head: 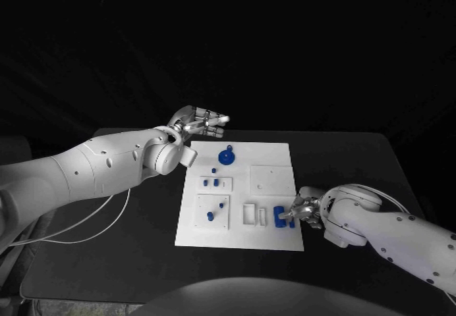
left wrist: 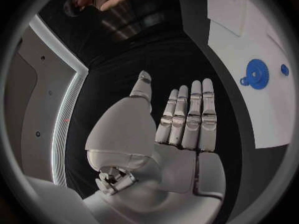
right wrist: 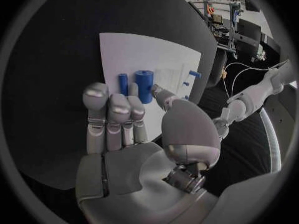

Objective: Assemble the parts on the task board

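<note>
White task board [head: 271, 237] is lying mid-desk on the black desk [head: 114, 263], w/ small blue parts on it. A blue gear [head: 227, 157] is sitting near the board's far edge, just beside the left hand [head: 199, 124]; the left wrist view is showing the same gear [left wrist: 255, 74] flat on the board, apart from the fingers. Left hand is hovering past the board's far-left corner, fingers [left wrist: 187, 117] stretched out straight and side by side, holding nothing.

Right hand [head: 306, 209] is sitting at the board's right edge, near side. Its fingers [right wrist: 115, 112] are curling fwd over the board, thumb reaching toward a blue cylinder [right wrist: 144, 84] lying on its side next to a smaller blue peg [right wrist: 123, 83]. Can't tell whether the fingers are actually touching or gripping the cylinder; in the head view the blue pieces [head: 281, 216] are right against the fingertips.

More blue parts are sitting on the board's left side: a few short pegs [head: 213, 182] on a raised square plate, and another couple [head: 215, 210] on the smaller plate farther from the robot.
</note>
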Action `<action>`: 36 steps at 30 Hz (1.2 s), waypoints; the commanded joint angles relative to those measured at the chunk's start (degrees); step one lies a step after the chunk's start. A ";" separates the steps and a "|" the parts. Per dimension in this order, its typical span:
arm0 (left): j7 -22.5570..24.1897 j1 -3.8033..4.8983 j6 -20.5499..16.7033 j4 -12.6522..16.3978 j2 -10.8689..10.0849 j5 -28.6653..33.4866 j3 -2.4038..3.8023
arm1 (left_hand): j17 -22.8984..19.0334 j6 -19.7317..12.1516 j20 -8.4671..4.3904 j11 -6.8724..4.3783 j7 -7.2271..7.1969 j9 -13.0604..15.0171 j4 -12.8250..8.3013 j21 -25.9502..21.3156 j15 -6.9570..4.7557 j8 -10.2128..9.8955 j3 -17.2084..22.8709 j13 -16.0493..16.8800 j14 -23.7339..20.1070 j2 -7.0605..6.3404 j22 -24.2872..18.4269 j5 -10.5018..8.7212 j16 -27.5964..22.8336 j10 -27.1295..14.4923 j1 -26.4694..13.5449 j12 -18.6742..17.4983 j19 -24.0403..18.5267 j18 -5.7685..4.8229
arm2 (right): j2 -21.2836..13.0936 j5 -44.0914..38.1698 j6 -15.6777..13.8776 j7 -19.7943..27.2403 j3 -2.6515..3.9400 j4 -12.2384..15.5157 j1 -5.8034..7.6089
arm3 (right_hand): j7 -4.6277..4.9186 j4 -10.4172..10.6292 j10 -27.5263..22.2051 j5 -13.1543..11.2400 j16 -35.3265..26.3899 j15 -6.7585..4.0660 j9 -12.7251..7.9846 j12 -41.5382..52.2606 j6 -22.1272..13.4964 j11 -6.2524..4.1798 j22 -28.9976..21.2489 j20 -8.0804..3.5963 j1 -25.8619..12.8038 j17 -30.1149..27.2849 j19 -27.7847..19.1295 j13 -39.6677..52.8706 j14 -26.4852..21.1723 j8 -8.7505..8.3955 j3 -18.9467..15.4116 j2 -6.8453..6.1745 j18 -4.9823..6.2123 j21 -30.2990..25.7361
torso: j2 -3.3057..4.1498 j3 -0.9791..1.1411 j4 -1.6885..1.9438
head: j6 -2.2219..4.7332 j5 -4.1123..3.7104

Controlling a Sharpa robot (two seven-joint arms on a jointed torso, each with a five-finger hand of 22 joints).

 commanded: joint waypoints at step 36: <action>-0.77 0.01 2.43 -0.23 1.09 0.31 0.04 | 0.00 -0.45 0.19 0.76 0.49 0.06 0.77 0.13 0.44 0.03 0.02 0.00 0.01 -0.18 -1.12 -0.37 -0.17 -0.37 -0.19 0.18 0.25 0.46 | 8.48 -2.97 -0.83 -0.14 -4.55 -7.53 1.19 | 0.82 1.36 -0.55 -0.52 -1.30 0.39 -1.81 -2.63 -2.15 0.42 0.61 0.40 1.31 0.63 2.96 0.70 0.38 -0.10 -1.44 -1.86 -0.10 -2.67 | 0.07 -0.22 0.09 | 0.08 0.25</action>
